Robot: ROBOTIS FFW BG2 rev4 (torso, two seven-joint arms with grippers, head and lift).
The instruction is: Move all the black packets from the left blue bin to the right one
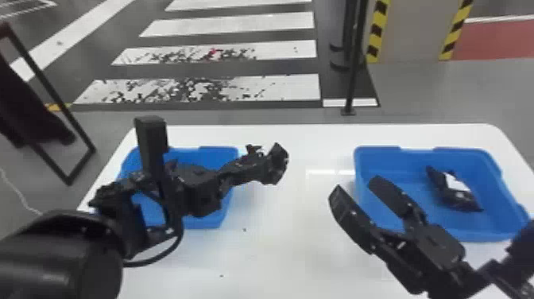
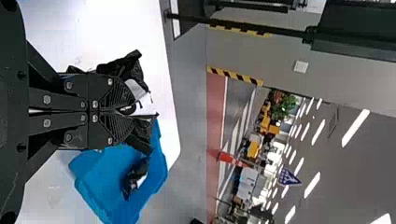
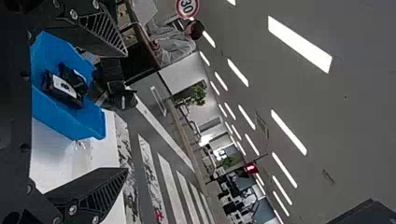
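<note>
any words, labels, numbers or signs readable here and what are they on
"30": round red-rimmed sign in the background
White labels on the black packets: marks too small or blurred to read
Blue triangular sign, small red sign: no readable text

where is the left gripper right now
In the head view, the left gripper is over the white table, just right of the left blue bin, holding a black packet.

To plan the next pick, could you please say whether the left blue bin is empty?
Not empty: the right wrist view shows black packets in the left blue bin.
</note>
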